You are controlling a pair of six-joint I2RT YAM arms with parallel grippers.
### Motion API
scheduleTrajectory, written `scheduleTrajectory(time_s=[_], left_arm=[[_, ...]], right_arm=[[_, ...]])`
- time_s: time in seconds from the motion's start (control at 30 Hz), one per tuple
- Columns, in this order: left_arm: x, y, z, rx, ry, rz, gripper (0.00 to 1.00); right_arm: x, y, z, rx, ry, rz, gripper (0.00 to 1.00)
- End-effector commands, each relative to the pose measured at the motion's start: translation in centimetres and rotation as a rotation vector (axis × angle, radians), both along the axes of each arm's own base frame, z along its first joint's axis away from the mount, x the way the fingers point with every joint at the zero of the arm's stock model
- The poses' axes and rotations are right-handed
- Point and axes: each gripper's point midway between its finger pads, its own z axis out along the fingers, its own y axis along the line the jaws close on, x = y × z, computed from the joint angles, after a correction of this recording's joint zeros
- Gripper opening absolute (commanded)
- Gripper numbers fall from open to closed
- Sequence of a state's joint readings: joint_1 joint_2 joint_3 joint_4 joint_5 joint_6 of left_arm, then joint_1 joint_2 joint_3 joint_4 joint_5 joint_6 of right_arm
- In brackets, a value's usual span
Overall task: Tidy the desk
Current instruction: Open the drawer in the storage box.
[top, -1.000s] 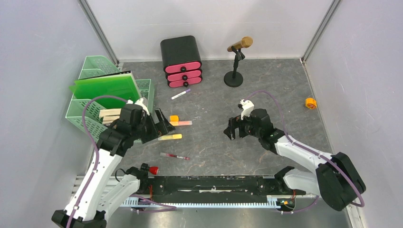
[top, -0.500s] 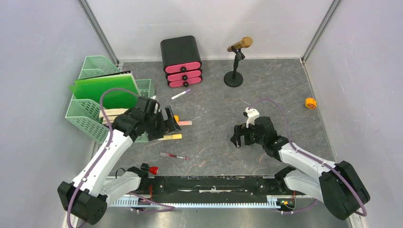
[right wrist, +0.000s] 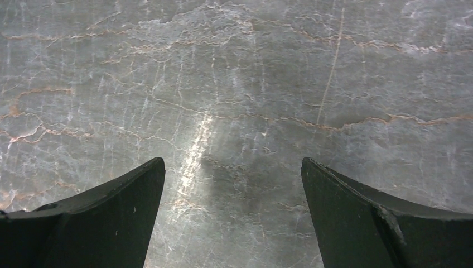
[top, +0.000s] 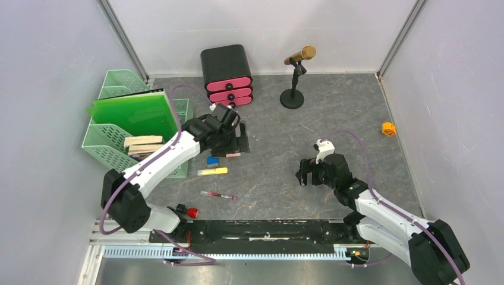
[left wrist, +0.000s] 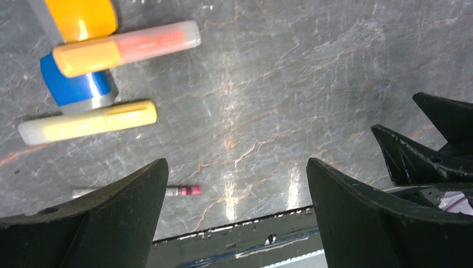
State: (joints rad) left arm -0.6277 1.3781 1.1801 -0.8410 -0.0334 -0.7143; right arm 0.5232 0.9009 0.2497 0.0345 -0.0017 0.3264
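The desk is a dark-grey marbled surface. On it lie a yellow highlighter, a small blue item and a red pen. My left gripper hovers open over the desk's middle, just right of these. The left wrist view shows the left gripper with nothing between its fingers. Left of it are an orange highlighter, the blue item, the yellow highlighter and the pen's red end. My right gripper stands open over bare desk.
A mint-green tiered tray at the left holds a green folder and wooden blocks. A black drawer box with pink fronts and a gold microphone on a stand stand at the back. A small orange item lies far right.
My left arm has swung from beside the tray up and right, past the highlighters, to the desk's middle. My right gripper has drawn back toward the near right. Both stayed open.
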Motion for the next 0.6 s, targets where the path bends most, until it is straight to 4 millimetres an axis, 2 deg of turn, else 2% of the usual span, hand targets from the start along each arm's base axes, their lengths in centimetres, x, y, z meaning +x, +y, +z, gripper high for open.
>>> scheduleTrajectory(time_s=[0.0, 0.3, 0.57], left_arm=[[3.0, -1.7, 2.0, -0.027, -0.097, 0.028, 1.0], [4.9, -3.1, 2.9, -0.109, -0.195, 0.052, 1.0], [6.9, -3.2, 2.4, -0.101, -0.258, 0.088, 1.0]], right_arm=[[0.6, -1.2, 0.1, -0.015, -0.028, -0.076, 0.98], [0.3, -1.4, -0.5, -0.036, -0.011, -0.07, 0.98], [-0.3, -0.9, -1.4, -0.048, 0.027, -0.02, 0.98]])
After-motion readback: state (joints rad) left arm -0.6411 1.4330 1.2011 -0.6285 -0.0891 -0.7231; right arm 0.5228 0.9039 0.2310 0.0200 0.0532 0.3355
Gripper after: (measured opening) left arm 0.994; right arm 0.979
